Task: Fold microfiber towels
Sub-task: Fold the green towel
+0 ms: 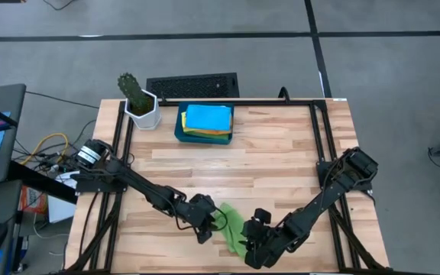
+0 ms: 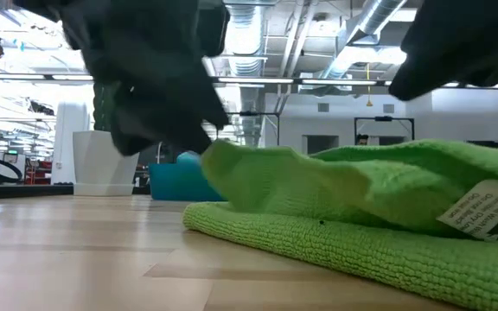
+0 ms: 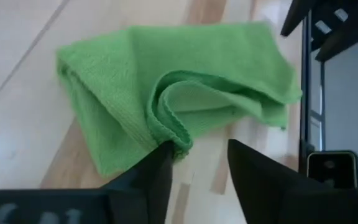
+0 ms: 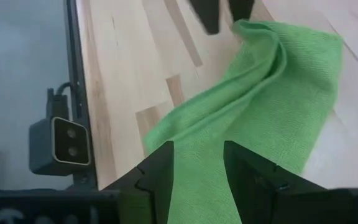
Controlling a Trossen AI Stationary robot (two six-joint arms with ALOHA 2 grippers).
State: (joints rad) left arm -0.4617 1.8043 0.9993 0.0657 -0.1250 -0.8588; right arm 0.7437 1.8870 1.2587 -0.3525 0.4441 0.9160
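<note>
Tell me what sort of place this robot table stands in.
Probably a robotics lab or workshop in an industrial hall: bare silver ceiling ducts overhead, a grey concrete floor around the black-framed wooden table, and loose cables beside it.

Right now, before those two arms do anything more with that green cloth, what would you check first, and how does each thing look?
1. Green towel on the table, not hanging off the front edge: ok.
2. Left gripper open, with the folded edge just at its fingertips: ok; whether it touches the cloth, cannot tell.
3. Right gripper open over the towel's other end: ok; whether it pinches cloth, cannot tell.
4. Fold neat and flat: not ok, the towel lies bunched and rumpled.
5. Folded towels stacked in the teal tray at the far side, apart from the arms: ok.
</note>
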